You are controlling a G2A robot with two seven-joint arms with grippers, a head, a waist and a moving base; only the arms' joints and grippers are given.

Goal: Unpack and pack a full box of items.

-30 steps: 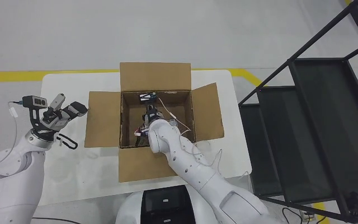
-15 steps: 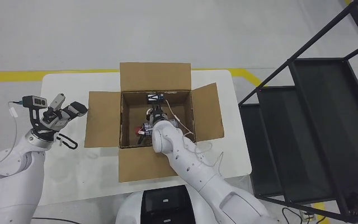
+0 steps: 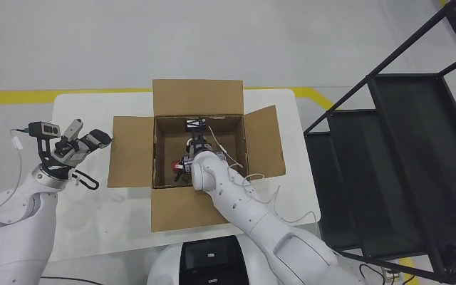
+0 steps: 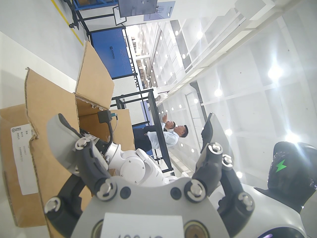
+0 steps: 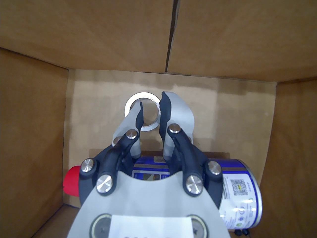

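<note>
An open cardboard box stands in the middle of the white table, and my right arm goes down into it. Inside, my right gripper has its fingers nearly together astride the rim of a white ring on the box floor; one finger sits in the hole, the other outside. A blue can with a red cap lies on its side under the wrist. My left gripper hangs open and empty in the air left of the box.
The box's four flaps are folded outward, the left flap nearest my left gripper. A black metal stair frame stands off the table's right side. Bare tabletop lies left of and in front of the box.
My right wrist moved a little down and sideways inside the box, and is still moving. The left arm has not moved.
</note>
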